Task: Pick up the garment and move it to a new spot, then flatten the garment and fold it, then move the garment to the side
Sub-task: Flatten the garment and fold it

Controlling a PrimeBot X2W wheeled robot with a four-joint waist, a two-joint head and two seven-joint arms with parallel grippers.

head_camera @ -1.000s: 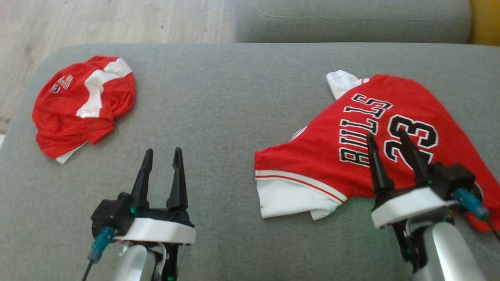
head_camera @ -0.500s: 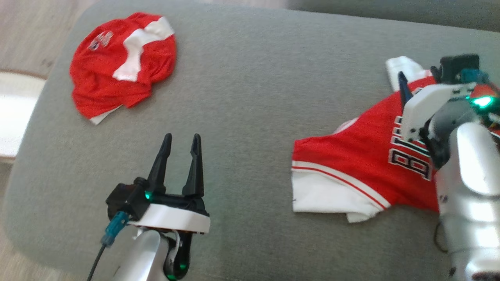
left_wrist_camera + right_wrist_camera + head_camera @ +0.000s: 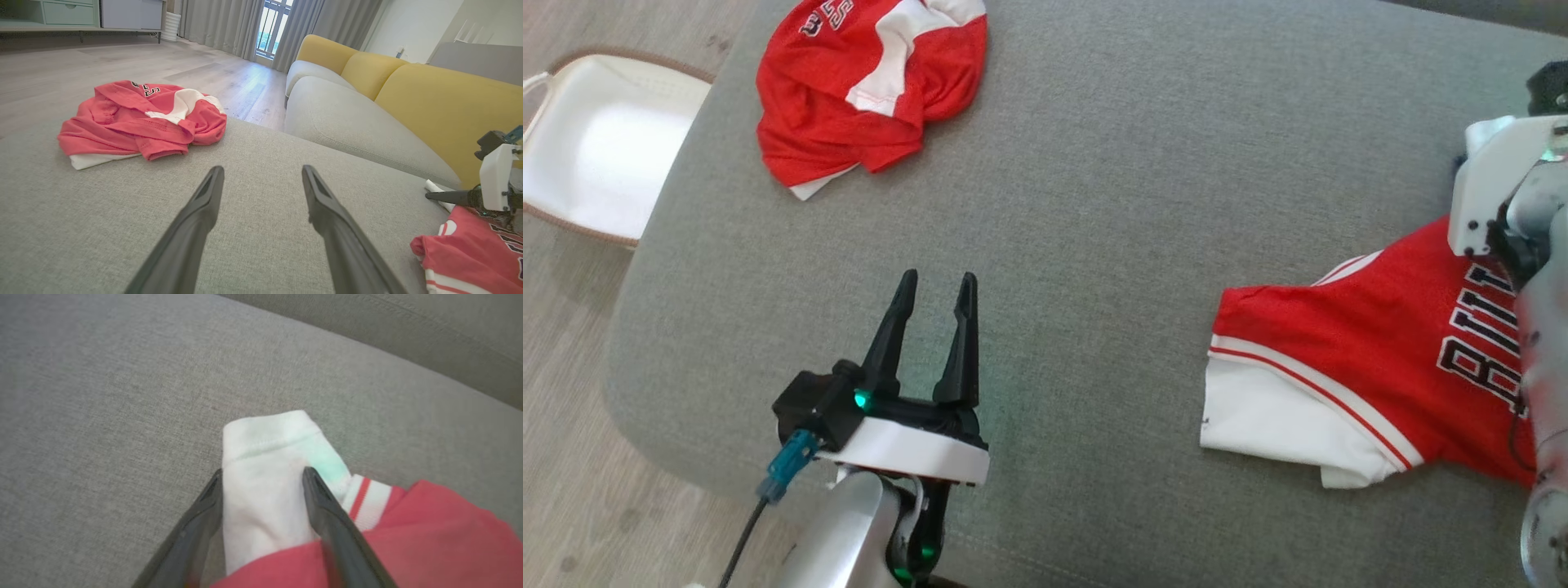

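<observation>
The garment (image 3: 1372,343) is a red jersey with white sleeves and black lettering, lying spread at the right of the grey sofa cushion (image 3: 1094,204); its near corner shows in the left wrist view (image 3: 470,253). My right gripper (image 3: 263,471) points down at the jersey's far white sleeve (image 3: 265,498), its fingers wide apart on either side of the sleeve. In the head view its white housing (image 3: 1494,184) hides the fingertips. My left gripper (image 3: 937,279) hovers open over bare cushion, left of the jersey, with nothing between its fingers (image 3: 262,169).
A second red and white jersey (image 3: 849,90) lies crumpled at the cushion's far left corner (image 3: 139,118). A white basket (image 3: 596,147) sits on the wooden floor beyond the left edge. A yellow backrest (image 3: 429,94) rises behind the sofa.
The head camera has swung, shifting the whole picture. My right gripper has moved from over the jersey's lettering to its far white sleeve and tipped down. The left arm keeps its pose.
</observation>
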